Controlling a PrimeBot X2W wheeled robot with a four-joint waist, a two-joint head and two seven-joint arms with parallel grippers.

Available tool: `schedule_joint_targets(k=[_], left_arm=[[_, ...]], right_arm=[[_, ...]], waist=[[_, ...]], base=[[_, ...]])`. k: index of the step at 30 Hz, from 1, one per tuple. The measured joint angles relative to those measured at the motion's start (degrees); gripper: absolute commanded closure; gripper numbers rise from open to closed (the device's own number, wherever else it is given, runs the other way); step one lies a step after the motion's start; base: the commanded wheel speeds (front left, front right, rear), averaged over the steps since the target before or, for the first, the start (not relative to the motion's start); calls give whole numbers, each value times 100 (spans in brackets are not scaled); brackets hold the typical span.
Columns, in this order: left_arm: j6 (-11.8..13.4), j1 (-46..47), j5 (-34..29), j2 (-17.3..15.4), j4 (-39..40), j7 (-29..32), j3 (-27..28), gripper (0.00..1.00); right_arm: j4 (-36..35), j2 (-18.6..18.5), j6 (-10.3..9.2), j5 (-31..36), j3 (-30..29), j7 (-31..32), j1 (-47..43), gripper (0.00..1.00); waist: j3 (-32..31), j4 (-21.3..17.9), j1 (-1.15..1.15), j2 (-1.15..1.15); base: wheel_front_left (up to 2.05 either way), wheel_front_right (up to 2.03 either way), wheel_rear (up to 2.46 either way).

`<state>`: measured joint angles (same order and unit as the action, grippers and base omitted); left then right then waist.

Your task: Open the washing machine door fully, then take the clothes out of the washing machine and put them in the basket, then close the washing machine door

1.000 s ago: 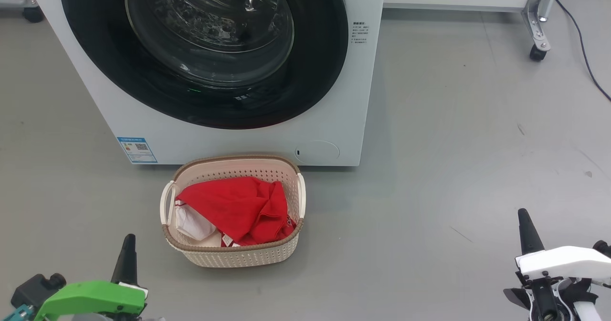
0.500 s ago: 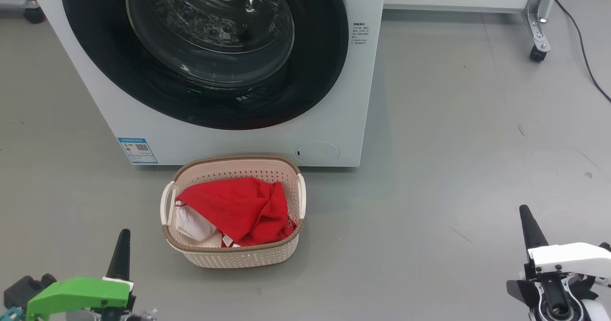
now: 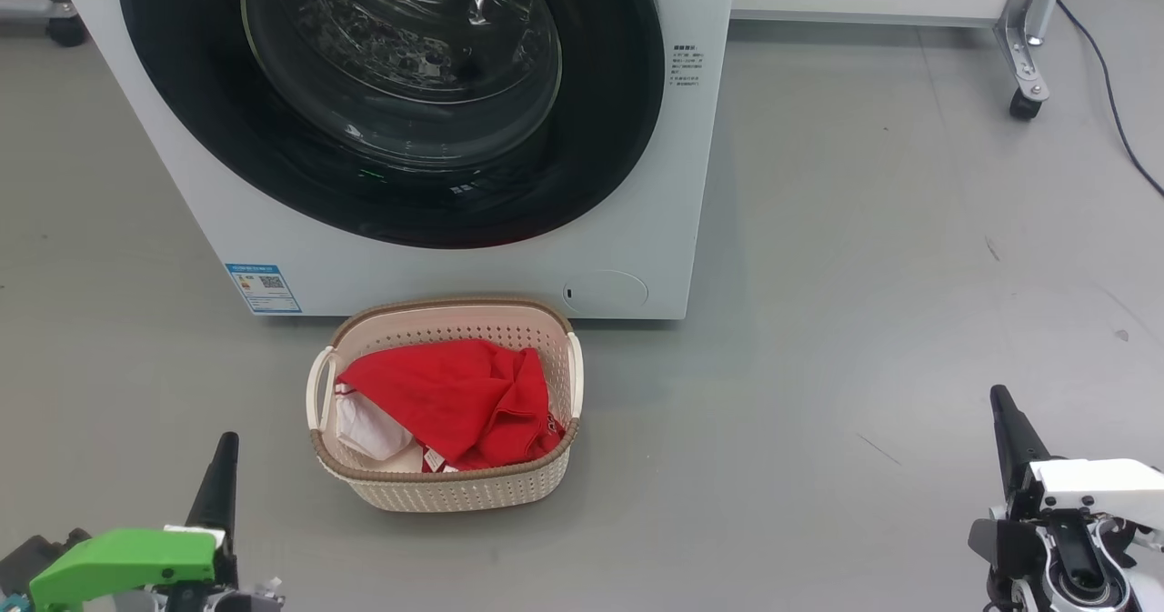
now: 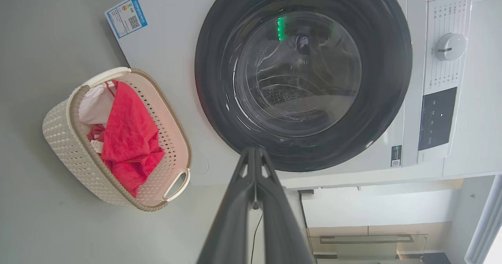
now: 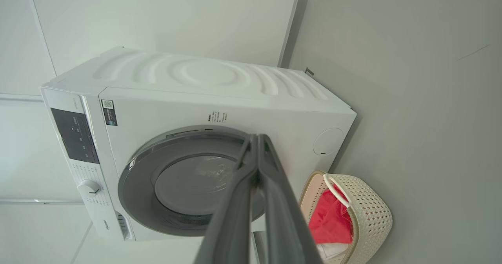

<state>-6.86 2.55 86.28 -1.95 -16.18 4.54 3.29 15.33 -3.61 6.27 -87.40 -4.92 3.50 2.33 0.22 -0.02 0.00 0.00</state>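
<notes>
Left tool point(image 3: 225, 441), right tool point(image 3: 999, 396) — closed, empty

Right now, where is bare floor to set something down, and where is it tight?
Widest: grey floor right of the cream perforated plastic basket, out to the right dark fingers. Bare too left of it, and before it toward the left dark fingers. Tight: the strip between basket and white washing machine; red and white clothes crowd the basket.

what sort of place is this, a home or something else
Probably a lab or test room set up for laundry, not a home: a washing machine stands on a plain grey floor with a basket of clothes before it, and a metal frame on a caster wheel nearby.
</notes>
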Motion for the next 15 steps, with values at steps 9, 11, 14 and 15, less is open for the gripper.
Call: schedule_joint_targets(k=[9, 11, 14, 15], left_arm=[[-1, 65, 549, 0, 14, 151, 88, 100], [-1, 68, 549, 0, 15, 151, 92, 100], [-1, 69, 549, 0, 19, 151, 94, 100], [-1, 69, 549, 0, 19, 151, 94, 100]], right_arm=[[51, 33, 67, -536, -131, 148, 88, 100], [52, 38, 69, -536, -133, 148, 93, 100], [52, 38, 69, -536, -136, 148, 96, 100], [52, 38, 69, -536, -136, 148, 97, 100]], waist=[[-7, 2, 0, 0], [-7, 2, 0, 0], [-7, 2, 0, 0], [-7, 2, 0, 0]], base=[[0, 0, 0], [0, 0, 0], [0, 0, 0], [0, 0, 0]])
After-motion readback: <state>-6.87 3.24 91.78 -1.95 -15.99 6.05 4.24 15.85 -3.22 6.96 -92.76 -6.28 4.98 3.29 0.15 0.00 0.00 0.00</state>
